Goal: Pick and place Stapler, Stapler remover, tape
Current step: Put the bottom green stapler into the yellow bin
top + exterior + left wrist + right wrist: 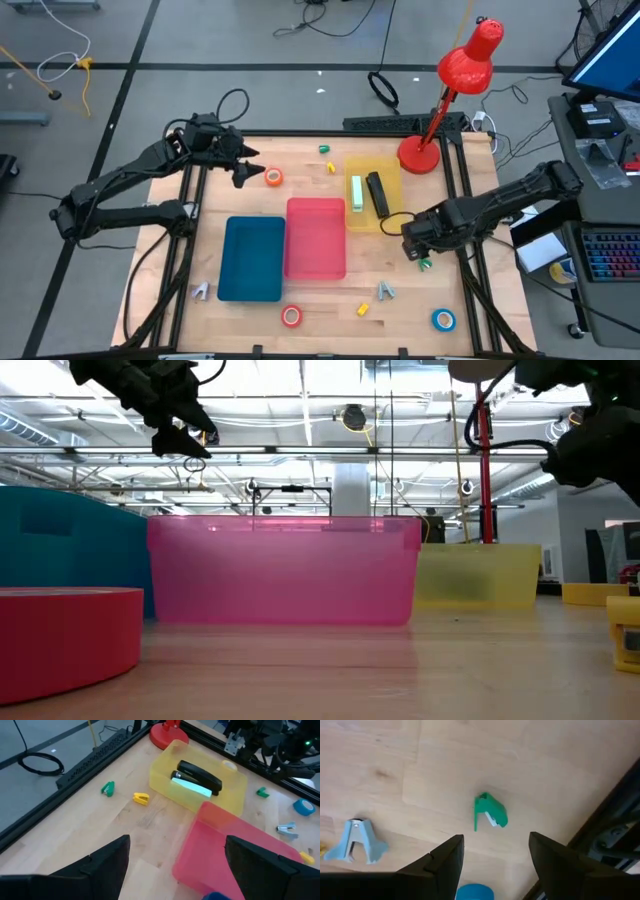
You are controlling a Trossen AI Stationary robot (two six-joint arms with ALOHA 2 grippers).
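My left gripper (246, 171) is open and raised over the table's far left, beside the orange tape roll (273, 177), which lies flat on the table. My right gripper (415, 246) is open above the green staple remover (490, 812), which lies on the wood ahead of its fingers. A black stapler (200, 774) and a pale green stapler (191, 786) lie in the yellow bin (391, 216). The red-orange roll (291, 316) and the blue roll (443, 319) lie near the near edge. A pale blue staple remover (356, 840) is close by.
A blue bin (250, 258) and a pink bin (316, 237) stand mid-table. A red desk lamp (420, 152) stands at the far right corner. Small yellow (141, 798) and green (108, 788) staple removers lie near the far edge, and others lie near the near edge.
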